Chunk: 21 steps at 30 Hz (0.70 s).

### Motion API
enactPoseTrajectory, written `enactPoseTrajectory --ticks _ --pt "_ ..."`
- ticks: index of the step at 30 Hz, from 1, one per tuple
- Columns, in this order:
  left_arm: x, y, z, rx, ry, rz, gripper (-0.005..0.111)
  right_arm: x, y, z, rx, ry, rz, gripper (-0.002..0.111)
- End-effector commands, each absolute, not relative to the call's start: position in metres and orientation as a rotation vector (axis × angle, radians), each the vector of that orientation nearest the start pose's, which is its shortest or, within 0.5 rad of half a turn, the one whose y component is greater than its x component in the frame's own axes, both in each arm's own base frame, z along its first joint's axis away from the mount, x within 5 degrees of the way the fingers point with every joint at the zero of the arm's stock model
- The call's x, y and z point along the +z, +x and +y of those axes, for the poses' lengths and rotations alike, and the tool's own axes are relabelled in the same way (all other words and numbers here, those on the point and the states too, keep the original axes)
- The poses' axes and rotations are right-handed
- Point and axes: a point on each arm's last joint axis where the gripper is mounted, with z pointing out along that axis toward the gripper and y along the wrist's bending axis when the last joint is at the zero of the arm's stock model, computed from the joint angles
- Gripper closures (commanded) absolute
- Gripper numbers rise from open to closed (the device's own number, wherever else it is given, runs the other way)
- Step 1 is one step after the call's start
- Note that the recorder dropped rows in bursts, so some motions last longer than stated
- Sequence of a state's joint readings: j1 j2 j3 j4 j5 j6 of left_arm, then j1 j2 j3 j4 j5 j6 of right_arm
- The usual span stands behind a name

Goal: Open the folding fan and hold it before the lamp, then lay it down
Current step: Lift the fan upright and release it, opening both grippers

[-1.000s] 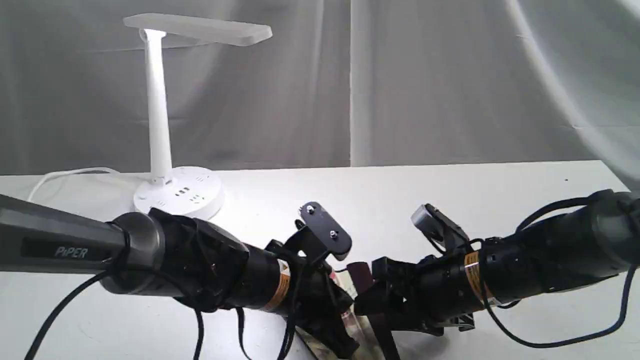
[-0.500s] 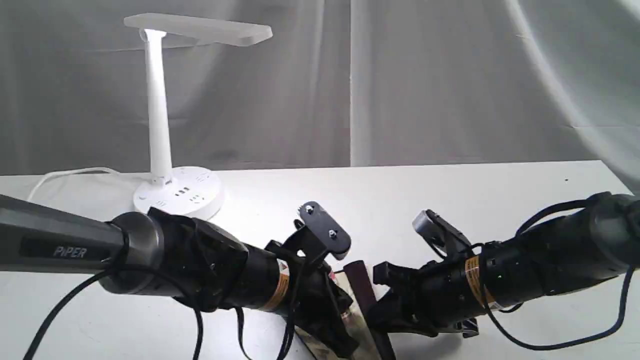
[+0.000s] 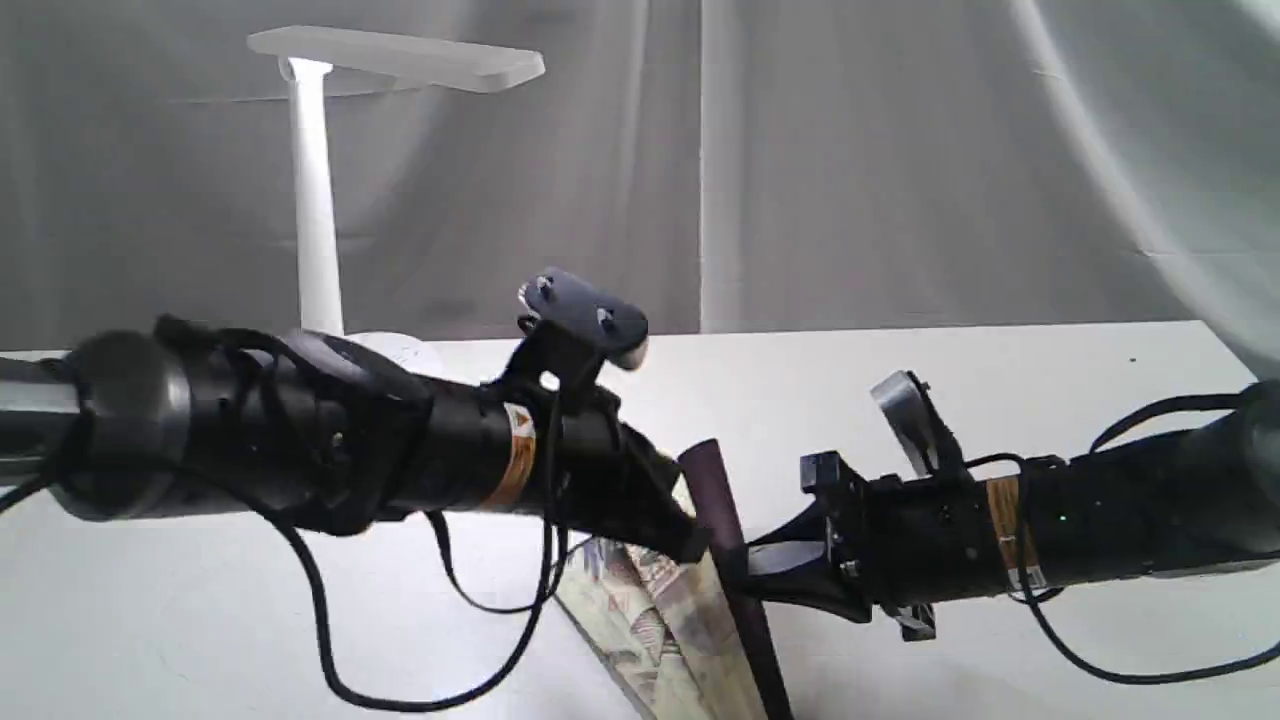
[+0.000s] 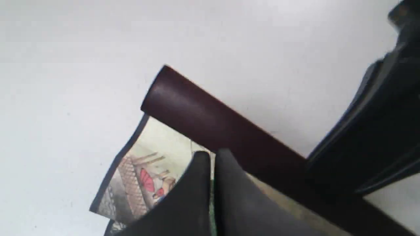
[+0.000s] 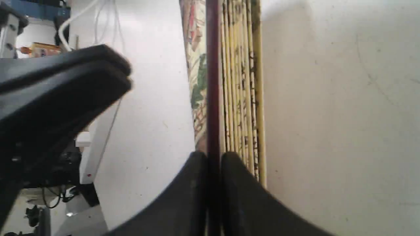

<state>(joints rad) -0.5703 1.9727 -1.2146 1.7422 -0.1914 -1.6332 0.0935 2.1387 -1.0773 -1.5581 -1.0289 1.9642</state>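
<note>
The folding fan [image 3: 660, 610] is partly spread low in the exterior view, its painted cream pleats fanning left of a dark maroon guard [image 3: 722, 540]. My left gripper [image 3: 690, 540] is shut on nothing, fingertips pressed together by the fan's pleated leaf [image 4: 147, 170]. My right gripper [image 3: 745, 565] is shut on the maroon guard [image 5: 213, 82], with the stacked pleats [image 5: 242, 85] beside it. The white lamp [image 3: 315, 190] stands at the back left, its base mostly hidden behind my left arm.
A white table [image 3: 1000, 380] carries everything, backed by a grey curtain [image 3: 800, 160]. The lamp's flat head [image 3: 400, 58] juts right over the table. Both black arms cross the foreground, with a loose cable [image 3: 400, 690] hanging under the left one.
Both grippers have risen, the right one with the fan. The left arm lifted and now covers the lamp's base. The pleats show more fully below the left gripper.
</note>
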Motion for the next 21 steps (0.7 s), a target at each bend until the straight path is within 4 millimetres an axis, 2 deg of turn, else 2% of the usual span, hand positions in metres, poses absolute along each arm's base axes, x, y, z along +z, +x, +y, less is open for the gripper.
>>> enactPoseTrajectory --ticks 1,5,9,14,18,21 --pt "0.199 0.345 -0.240 -0.500 0.747 2.114 0.107 0.116 0.364 0.107 1.610 -0.009 2.338 0.108" --pt "0.218 0.344 -0.233 -0.628 0.566 2.150 0.107 0.127 0.366 0.103 1.739 0.021 2.212 0.108" --pt "0.221 0.349 -0.212 -0.924 0.363 2.271 0.107 0.128 0.371 0.093 1.728 0.077 2.182 0.108" --pt "0.209 0.354 -0.159 -1.121 0.284 2.353 0.107 0.129 0.374 0.083 1.717 0.119 2.166 0.108" --pt "0.191 0.355 -0.116 -1.153 0.092 2.397 0.107 0.129 0.375 0.080 1.717 0.138 2.158 0.108" --pt "0.179 0.357 -0.107 -1.205 0.026 2.372 0.107 0.129 0.374 0.080 1.720 0.140 2.166 0.108"
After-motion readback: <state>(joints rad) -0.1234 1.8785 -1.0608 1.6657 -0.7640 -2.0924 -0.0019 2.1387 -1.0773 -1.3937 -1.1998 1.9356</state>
